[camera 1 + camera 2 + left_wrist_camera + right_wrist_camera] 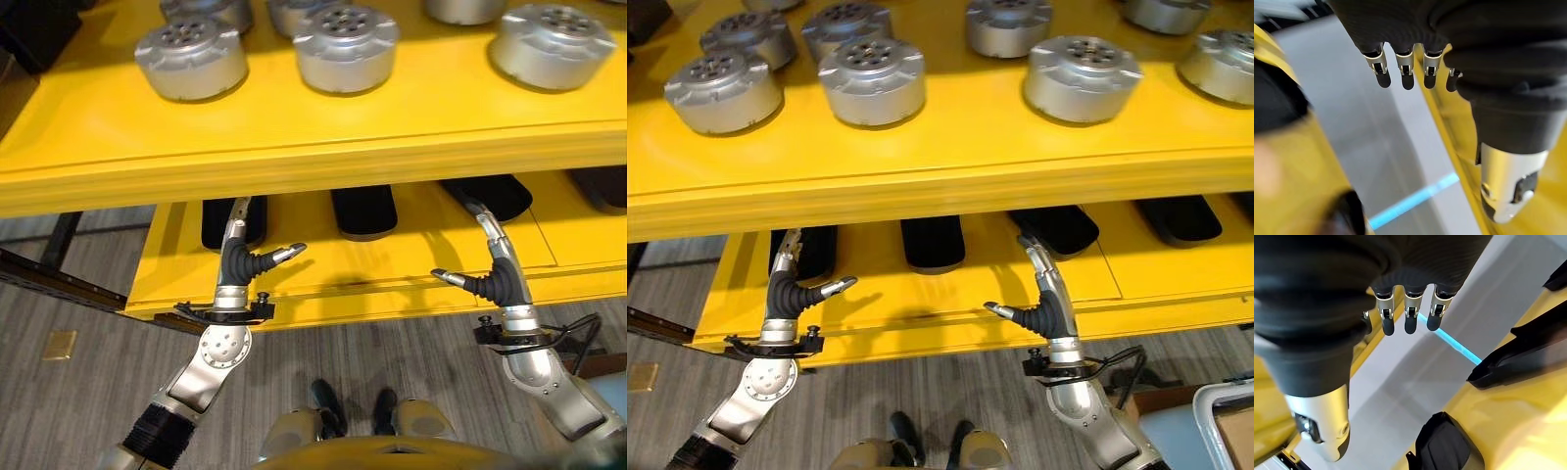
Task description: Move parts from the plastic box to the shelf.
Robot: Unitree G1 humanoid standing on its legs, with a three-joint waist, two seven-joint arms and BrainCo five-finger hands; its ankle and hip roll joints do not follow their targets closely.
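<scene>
Several round silver parts [346, 47] stand on the top board of the yellow shelf [294, 166]; the one at the left front [723, 91] is near the edge. My left hand [235, 257] and right hand [498, 269] both reach under that board, over the front of the lower yellow board [950, 313]. Each hand is open with straight fingers and holds nothing. The left wrist view shows straight left fingers [1407, 73] and the thumb [1508, 181]. In the right wrist view the right fingers [1410, 316] are just as straight.
Black oblong parts [363, 211] lie in a row on the lower board, also seen close up [1447, 445]. A pale plastic box corner [1220, 397] shows at the lower right on the grey plank floor. A dark metal frame [59, 279] runs at the left.
</scene>
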